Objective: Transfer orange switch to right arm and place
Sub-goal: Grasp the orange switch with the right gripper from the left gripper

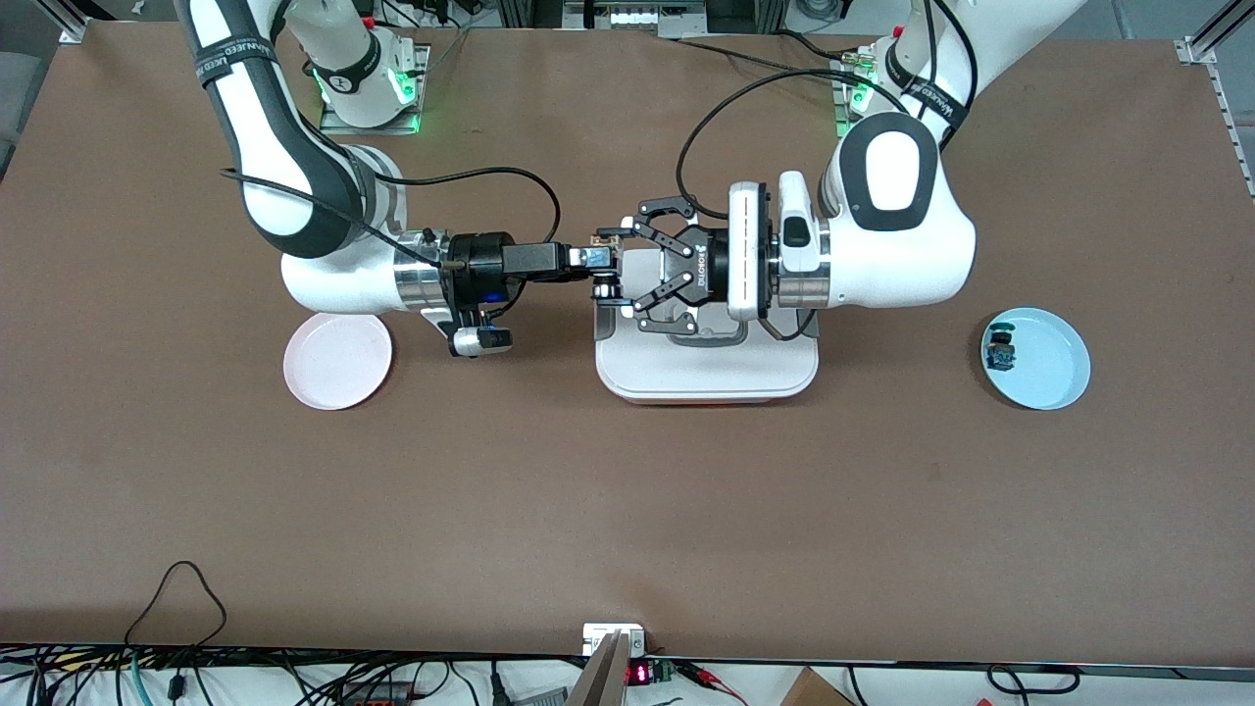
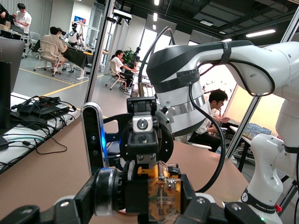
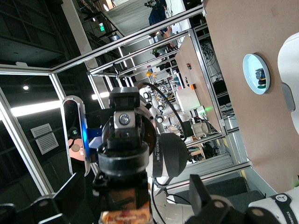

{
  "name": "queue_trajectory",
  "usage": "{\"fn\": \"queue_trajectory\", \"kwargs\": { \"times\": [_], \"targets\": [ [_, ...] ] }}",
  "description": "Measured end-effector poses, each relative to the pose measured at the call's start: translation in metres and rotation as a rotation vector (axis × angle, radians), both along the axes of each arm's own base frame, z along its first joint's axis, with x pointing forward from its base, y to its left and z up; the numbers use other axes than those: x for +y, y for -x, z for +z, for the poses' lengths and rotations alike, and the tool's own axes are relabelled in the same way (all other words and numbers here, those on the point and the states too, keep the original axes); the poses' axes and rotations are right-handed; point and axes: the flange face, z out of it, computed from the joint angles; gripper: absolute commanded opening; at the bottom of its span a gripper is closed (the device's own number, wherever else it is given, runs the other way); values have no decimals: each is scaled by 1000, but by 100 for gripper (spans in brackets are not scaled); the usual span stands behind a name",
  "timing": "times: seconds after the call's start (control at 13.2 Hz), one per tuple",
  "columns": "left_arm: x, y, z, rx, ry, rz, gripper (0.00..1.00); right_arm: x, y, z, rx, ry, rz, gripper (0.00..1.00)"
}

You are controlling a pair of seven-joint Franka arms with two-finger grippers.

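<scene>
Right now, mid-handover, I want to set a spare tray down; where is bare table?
Bare table nearer the camera than the pink plate, white box and blue plate. Crowded: over the box, left gripper meets right gripper.
</scene>
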Motion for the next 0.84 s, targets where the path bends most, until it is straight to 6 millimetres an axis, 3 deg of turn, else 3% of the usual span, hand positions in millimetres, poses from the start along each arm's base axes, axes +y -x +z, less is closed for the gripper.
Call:
{"fn": "queue_trajectory", "kwargs": {
  "times": [0.3,0.84],
  "targets": [
    [-1,1,-1,2,-1,2,26,6,4,0,-6,0,10,96],
    [1,-1,-1,1,-2,9,27,-5,-3,0,-7,2,-8,94]
  ]
}}
